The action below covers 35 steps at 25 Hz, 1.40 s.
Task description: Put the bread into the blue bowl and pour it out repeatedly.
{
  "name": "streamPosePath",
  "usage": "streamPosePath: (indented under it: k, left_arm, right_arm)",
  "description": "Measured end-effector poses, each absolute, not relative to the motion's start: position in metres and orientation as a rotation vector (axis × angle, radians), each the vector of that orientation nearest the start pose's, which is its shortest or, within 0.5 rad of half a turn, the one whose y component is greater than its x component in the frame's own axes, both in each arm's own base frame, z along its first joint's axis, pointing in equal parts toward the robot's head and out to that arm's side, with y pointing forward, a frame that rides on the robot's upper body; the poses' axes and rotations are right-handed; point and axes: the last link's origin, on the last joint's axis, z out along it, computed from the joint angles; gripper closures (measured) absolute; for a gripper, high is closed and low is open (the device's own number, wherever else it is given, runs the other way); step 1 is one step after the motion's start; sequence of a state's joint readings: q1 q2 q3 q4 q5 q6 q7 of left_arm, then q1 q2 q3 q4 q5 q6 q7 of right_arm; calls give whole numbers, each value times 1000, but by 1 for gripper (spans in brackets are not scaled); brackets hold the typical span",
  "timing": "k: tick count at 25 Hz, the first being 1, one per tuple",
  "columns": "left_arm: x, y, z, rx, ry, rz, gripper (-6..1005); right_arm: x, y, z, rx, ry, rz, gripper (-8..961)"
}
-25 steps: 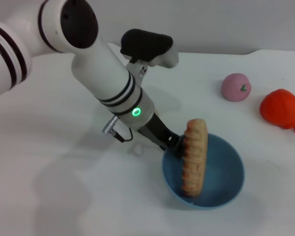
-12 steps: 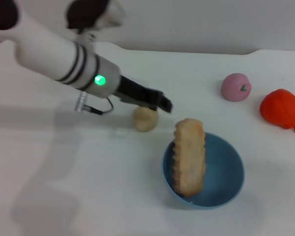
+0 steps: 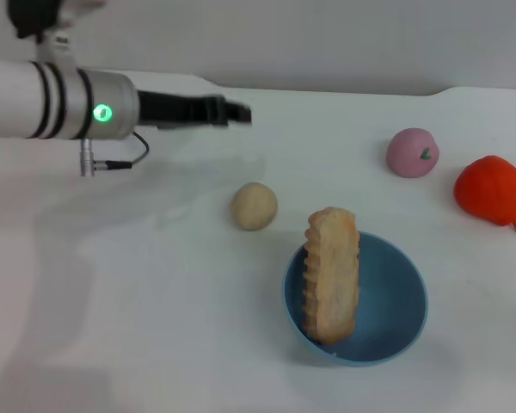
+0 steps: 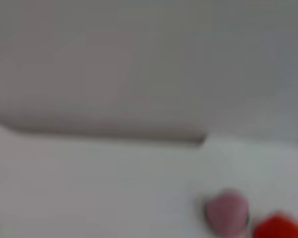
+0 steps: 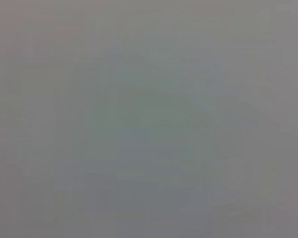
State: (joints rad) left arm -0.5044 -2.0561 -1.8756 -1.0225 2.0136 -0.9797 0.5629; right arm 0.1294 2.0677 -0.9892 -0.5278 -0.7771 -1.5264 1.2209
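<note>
The bread (image 3: 332,275), a long tan loaf with a scalloped side, lies in the blue bowl (image 3: 396,301). Its far end leans on the bowl's rim and sticks out over it. My left gripper (image 3: 236,112) is raised at the back left of the table, pointing right, well away from the bowl and holding nothing. The left wrist view shows the table's far edge, the wall, the pink fruit and the red object. The right arm is out of sight, and the right wrist view shows plain grey.
A small beige ball (image 3: 254,206) sits just left of the bowl's far rim. A pink round fruit (image 3: 413,152) (image 4: 227,212) and a red crumpled object (image 3: 491,189) (image 4: 280,227) lie at the back right.
My left gripper let go of the bread, then pulled back up and to the left. The loaf settled lower in the bowl. The beige ball came into sight.
</note>
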Motion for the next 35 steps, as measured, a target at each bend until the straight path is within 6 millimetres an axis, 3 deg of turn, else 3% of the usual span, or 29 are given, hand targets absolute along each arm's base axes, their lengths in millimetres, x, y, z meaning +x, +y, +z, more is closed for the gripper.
streamPosePath:
  k: [7,13,18,23,32,35]
  left_arm:
    - [-244,384,24,-2024,-1317,-937,643]
    - [-271,374,29,-1908,-1200,-1047,644]
    - [-299,365,26,-1801,-1042,-1024,643]
    - [-314,354,27,-1759,-751,-912,643]
    - [-346,326,23,-1665,-437,-628,643]
    - [-352,320,22,-1654,-413,-583,643]
  right_arm:
    - [353,263,55,-1603,906,1278,569]
    - [366,258,49,-1558,941,1207,569]
    - [382,252,40,-1498,919,1085,569]
    - [389,247,24,-1482,812,898,569]
    - [389,248,18,-1480,773,843,569]
    - [392,248,21,-1451,780,837,569]
